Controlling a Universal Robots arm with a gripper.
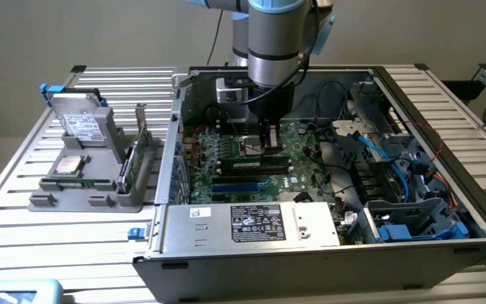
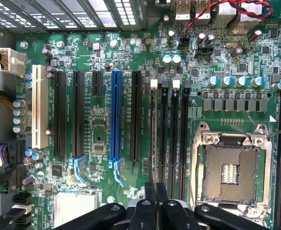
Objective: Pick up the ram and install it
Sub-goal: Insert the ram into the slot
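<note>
The ram (image 2: pixel 153 139) shows edge-on as a thin dark strip standing in the memory slot nearest the long black expansion slots. It runs straight up to my gripper (image 2: pixel 155 199), whose two black fingers (image 2: pixel 149 201) are pressed close together on its end. In the exterior view my gripper (image 1: pixel 270 147) reaches straight down into the open computer case (image 1: pixel 445 120), its tips right above the long dark ram (image 1: pixel 255 166) on the motherboard (image 1: pixel 302 142). Whether the stick is fully seated cannot be told.
An empty CPU socket (image 2: pixel 229 167) lies beside the memory slots, and a blue slot (image 2: pixel 115 115) on their other side. The power supply (image 1: pixel 252 221) fills the left part of the case's front. At the exterior view's left, a grey holder (image 1: pixel 83 196) carries a hard drive (image 1: pixel 83 123) and an expansion card (image 1: pixel 137 149).
</note>
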